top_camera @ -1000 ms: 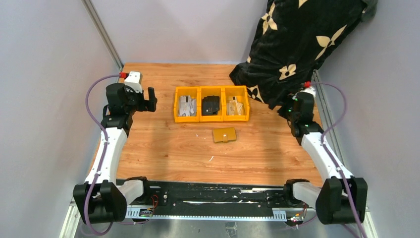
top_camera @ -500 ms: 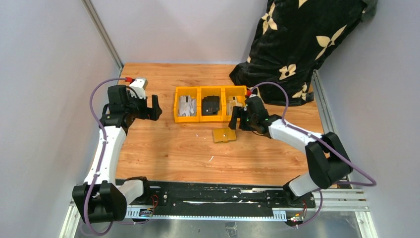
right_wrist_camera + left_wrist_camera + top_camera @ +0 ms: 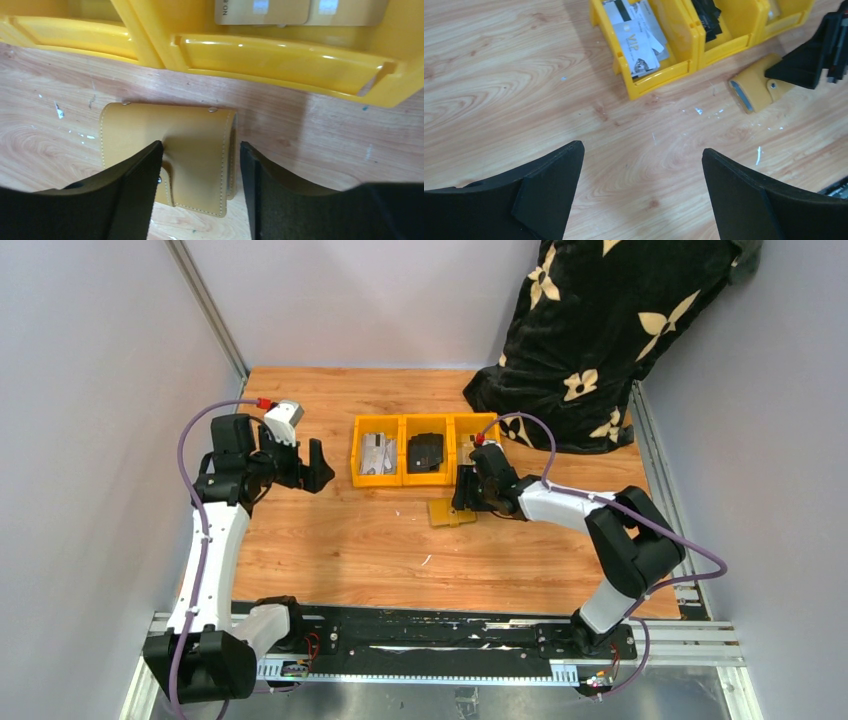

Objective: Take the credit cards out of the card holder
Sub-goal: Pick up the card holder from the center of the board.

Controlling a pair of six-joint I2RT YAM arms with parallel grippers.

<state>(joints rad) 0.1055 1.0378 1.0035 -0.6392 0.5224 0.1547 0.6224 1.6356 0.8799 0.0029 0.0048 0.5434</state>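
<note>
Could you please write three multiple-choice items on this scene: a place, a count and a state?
1. Where is the card holder? A on the table before the yellow bins; B inside a bin; C at the table's near edge.
2. How many compartments have the bins? A two; B four; C three.
3. The left tool is: A shut on a card; B open, empty; C shut on the holder.
A, it lies on wood beside their front wall; C, three sit side by side; B, its jaws stand wide apart.
</note>
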